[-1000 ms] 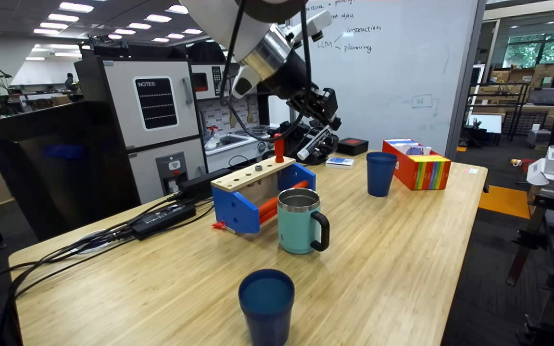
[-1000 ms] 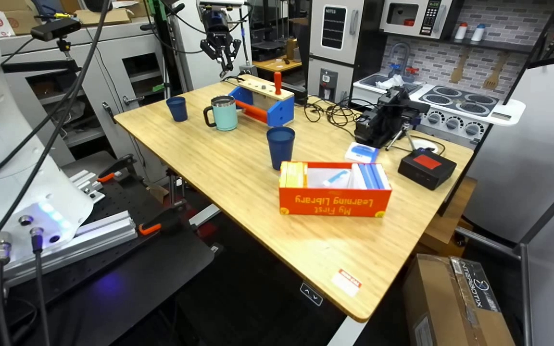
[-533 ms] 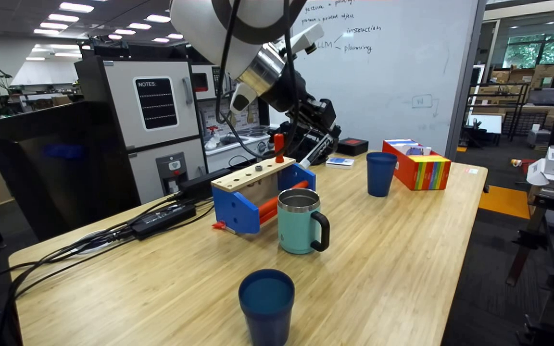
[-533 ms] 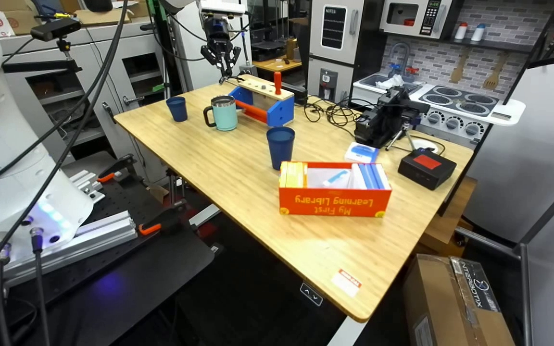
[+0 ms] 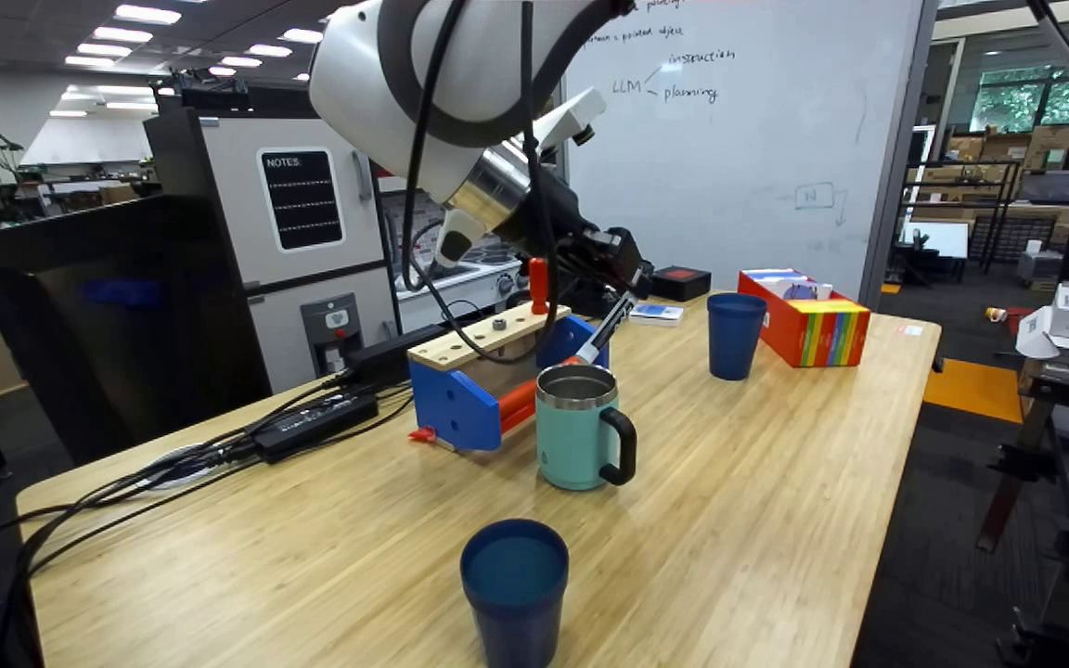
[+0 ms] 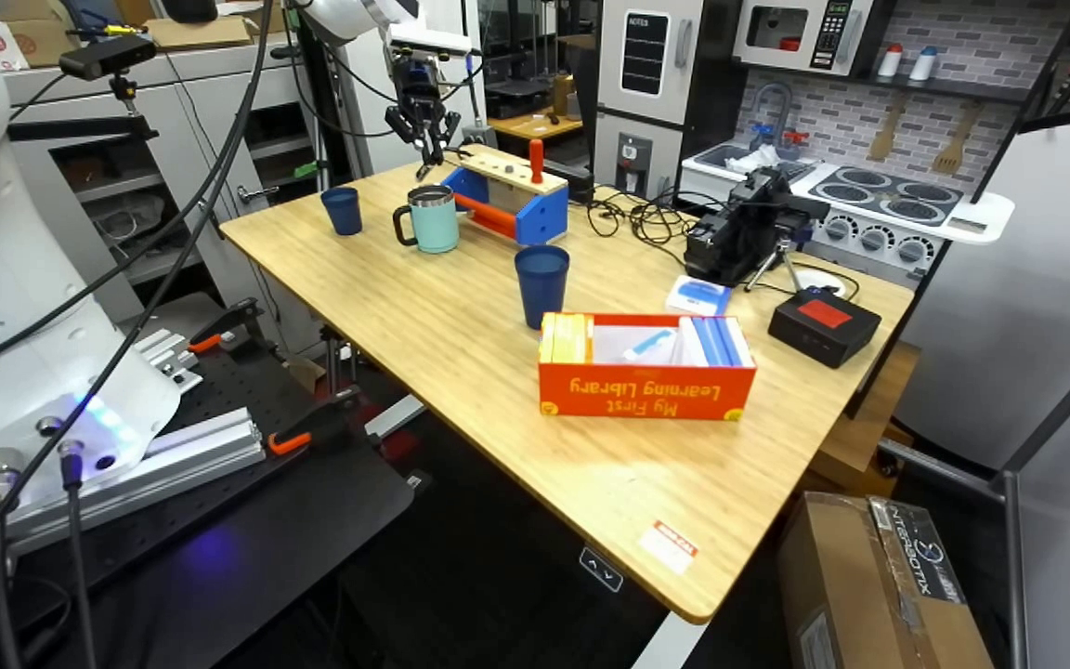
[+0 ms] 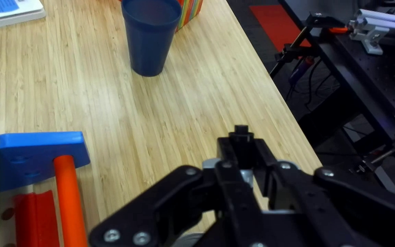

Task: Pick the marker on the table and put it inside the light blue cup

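Observation:
The light blue cup is a teal mug [image 5: 576,441] with a steel rim and black handle, upright on the table; it also shows in an exterior view [image 6: 435,223]. My gripper [image 5: 627,295] is above the table behind the mug, near the toolbox end; it also shows in an exterior view [image 6: 427,153]. The fingers are closed around the marker, whose white end [image 5: 587,353] points down toward the mug's rim. In the wrist view the marker's black end [image 7: 241,145] sticks out between the fingertips [image 7: 240,151]. The fingers hide the marker's middle. The marker is outside the mug.
A blue, red and wooden toolbox [image 5: 454,408] with an upright red screwdriver stands beside the mug. One dark blue cup [image 5: 514,594] stands at one end, another [image 5: 736,336] by the red book box [image 5: 799,334]. Black cables and an adapter [image 5: 312,425] lie along an edge.
My gripper has moved lower with the marker in it. The marker's white end has come down toward the mug. The mug, cups and toolbox have not moved.

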`<state>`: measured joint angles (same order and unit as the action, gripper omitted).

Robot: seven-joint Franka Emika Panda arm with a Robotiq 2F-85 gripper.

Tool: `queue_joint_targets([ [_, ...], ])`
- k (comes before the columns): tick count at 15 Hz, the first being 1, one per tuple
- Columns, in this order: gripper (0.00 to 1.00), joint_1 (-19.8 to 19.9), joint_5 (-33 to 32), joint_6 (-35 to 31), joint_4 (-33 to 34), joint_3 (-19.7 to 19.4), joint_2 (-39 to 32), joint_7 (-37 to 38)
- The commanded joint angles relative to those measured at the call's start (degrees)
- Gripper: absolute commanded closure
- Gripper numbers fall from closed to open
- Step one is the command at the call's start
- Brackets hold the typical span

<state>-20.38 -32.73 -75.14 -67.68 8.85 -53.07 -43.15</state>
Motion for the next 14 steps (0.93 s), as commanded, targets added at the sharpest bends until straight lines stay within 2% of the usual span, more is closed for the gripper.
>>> queue_joint_targets([
  [1,0.95,-1.1,-0.1,3.6,5.6,-0.3,-3.4,-1.6],
  [6,0.95,-2.1,-0.1,6.8,9.9,-0.8,-6.5,-1.8],
  [7,0.56,-2.2,0.0,7.3,10.7,-0.8,-7.1,-2.0],
  [9,0.49,-2.3,0.0,8.3,12.1,-1.0,-8.1,-2.0],
  [14,0.16,-2.8,0.1,10.5,15.3,-1.3,-10.0,-2.1],
])
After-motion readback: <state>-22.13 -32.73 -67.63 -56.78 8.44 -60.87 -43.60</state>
